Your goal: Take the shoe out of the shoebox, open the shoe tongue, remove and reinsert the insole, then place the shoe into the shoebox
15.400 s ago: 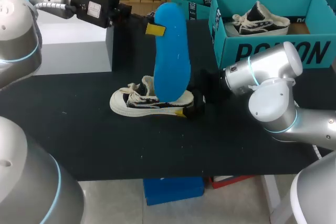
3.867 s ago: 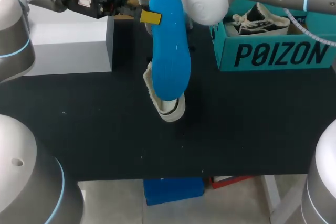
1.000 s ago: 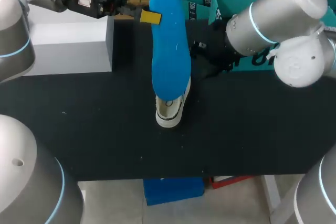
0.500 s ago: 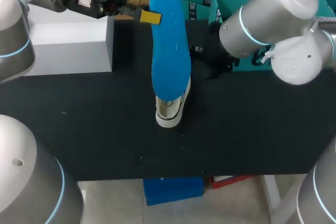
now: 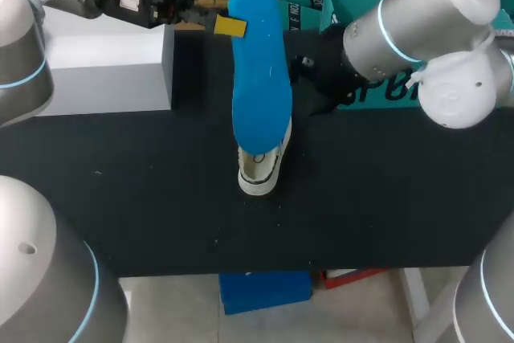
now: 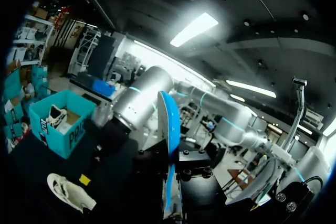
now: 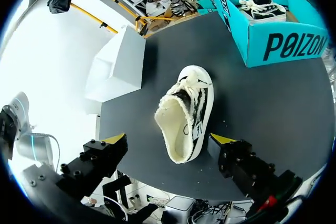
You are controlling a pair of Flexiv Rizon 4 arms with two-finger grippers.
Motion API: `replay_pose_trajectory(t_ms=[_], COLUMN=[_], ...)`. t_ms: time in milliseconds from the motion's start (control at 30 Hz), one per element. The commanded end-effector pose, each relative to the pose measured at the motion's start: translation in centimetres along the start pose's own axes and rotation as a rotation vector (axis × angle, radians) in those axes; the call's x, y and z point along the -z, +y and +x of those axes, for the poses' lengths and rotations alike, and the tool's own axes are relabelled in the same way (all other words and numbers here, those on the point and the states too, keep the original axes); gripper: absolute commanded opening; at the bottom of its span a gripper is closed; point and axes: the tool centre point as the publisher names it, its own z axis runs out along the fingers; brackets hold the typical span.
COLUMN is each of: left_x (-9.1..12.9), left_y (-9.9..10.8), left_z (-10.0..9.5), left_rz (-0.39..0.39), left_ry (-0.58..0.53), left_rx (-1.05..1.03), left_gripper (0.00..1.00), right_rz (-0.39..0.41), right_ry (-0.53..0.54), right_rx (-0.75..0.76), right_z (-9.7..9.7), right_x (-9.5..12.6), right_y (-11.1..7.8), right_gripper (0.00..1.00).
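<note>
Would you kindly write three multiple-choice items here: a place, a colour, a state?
1. The blue foam insole is: A inside the cream fleece-lined sneaker; B in the left end effector; C in the right end effector.
2. The cardboard shoebox is: A red; B teal; C brown.
3. The right end effector is: A open; B shut on the sneaker; C shut on the insole.
B, a yellow tip grips it above the sneaker; B, teal walls; A, both tips stand clear of the sneaker.
</note>
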Motion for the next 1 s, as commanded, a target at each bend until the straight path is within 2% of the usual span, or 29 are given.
replay_pose_trajectory(t_ms=[33, 233, 300, 367, 500, 567, 700, 900, 1000], left_x=[-0.1, -0.1, -0.3, -0.4, -0.4, -0.6, -0.8, -0.9, -1.0], left_y=[0.1, 0.4, 0.8, 1.2, 2.1, 2.6, 3.8, 6.1, 7.6], left_z=[0.0, 0.7, 0.9, 1.1, 1.7, 2.3, 2.9, 3.3, 3.5], left_rz=[0.002, -0.036, -0.059, -0.090, -0.110, -0.139, -0.166, -0.202, -0.232], left_ry=[-0.003, -0.137, -0.145, -0.205, -0.249, -0.298, -0.370, -0.519, -0.560], left_rx=[-0.001, -0.239, -0.319, -0.409, -0.557, -0.685, -0.831, -1.064, -1.176], left_gripper=[0.00, 0.00, 0.00, 0.00, 0.00, 0.00, 0.00, 0.00, 0.00], right_rz=[-0.007, -0.030, -0.040, -0.048, -0.065, -0.073, -0.081, -0.040, -0.046], right_ry=[0.205, 0.373, 0.439, 0.481, 0.601, 0.717, 0.816, 0.857, 0.858], right_rx=[-0.014, -0.067, -0.090, -0.106, -0.155, -0.198, -0.247, -0.236, -0.235], right_z=[-1.3, -0.9, -0.8, -0.6, -0.3, -0.2, -0.3, 0.6, 0.8], right_x=[0.3, 1.1, 1.4, 1.8, 2.5, 2.8, 3.1, 3.1, 3.3], right_y=[-0.4, -0.1, 0.0, 0.1, 0.4, 0.6, 0.9, 1.2, 1.3], right_gripper=[1.00, 1.00, 1.00, 1.00, 1.00, 1.00, 1.00, 1.00, 1.00])
